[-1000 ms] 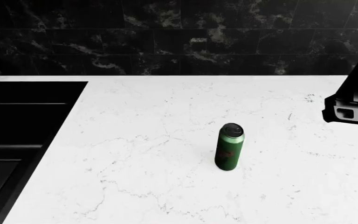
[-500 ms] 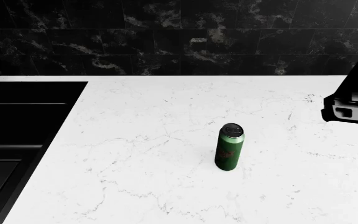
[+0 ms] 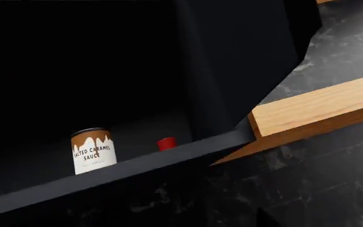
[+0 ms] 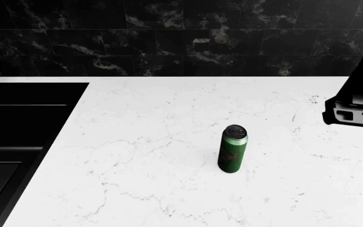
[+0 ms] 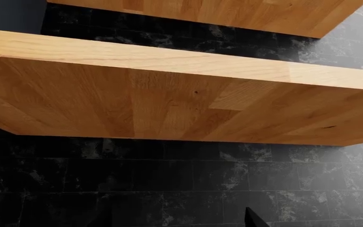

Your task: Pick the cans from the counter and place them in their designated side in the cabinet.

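In the head view, the right arm (image 4: 357, 106) edged slightly nearer the green can (image 4: 232, 149) on the counter (image 4: 143, 142).

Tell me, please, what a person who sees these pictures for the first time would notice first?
The tall slim green can stands upright and alone on the white marble-look counter, right of the black sink. In the left wrist view, the white can with brown-orange label sits on a dark cabinet shelf beside a small red object.
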